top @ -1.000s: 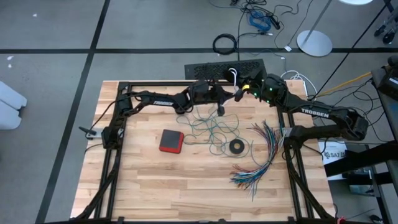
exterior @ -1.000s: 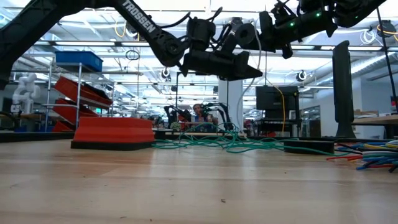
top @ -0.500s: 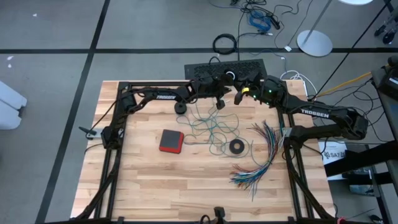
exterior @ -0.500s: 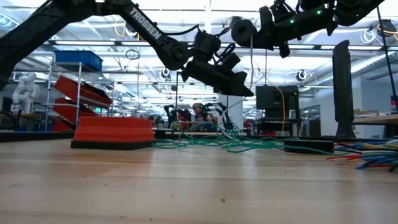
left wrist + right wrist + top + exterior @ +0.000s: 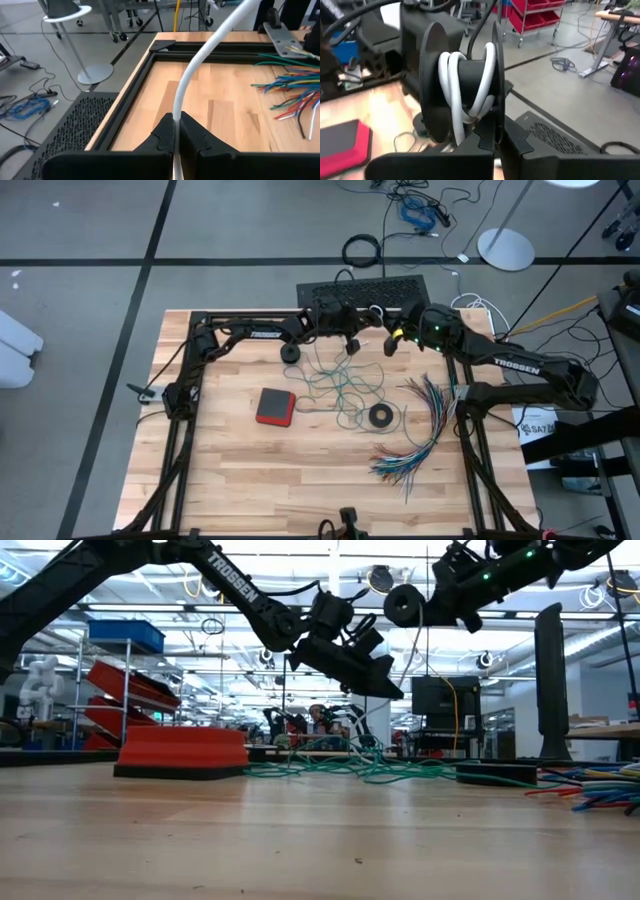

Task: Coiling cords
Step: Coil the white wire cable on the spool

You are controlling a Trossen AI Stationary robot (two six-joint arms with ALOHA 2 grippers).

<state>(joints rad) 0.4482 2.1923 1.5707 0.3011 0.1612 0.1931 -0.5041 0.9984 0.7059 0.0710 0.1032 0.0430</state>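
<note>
Two pincers up at your counter's (image 5: 230,480) far edge: right pincer (image 5: 495,131) clenched on black spool (image 5: 462,82) wound with white cord (image 5: 200,55), left pincer (image 5: 176,131) pinching it; teal cord (image 5: 340,385) loose mid-counter

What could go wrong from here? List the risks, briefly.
1. The white cord's turns on the spool cross and bulge loosely, so one could slip over the rim.
2. The left gripper pinches the white cord only at its tips, so a pull might slide it out.
3. The right gripper appears to hold the spool by one rim edge, so it could twist loose.
</note>
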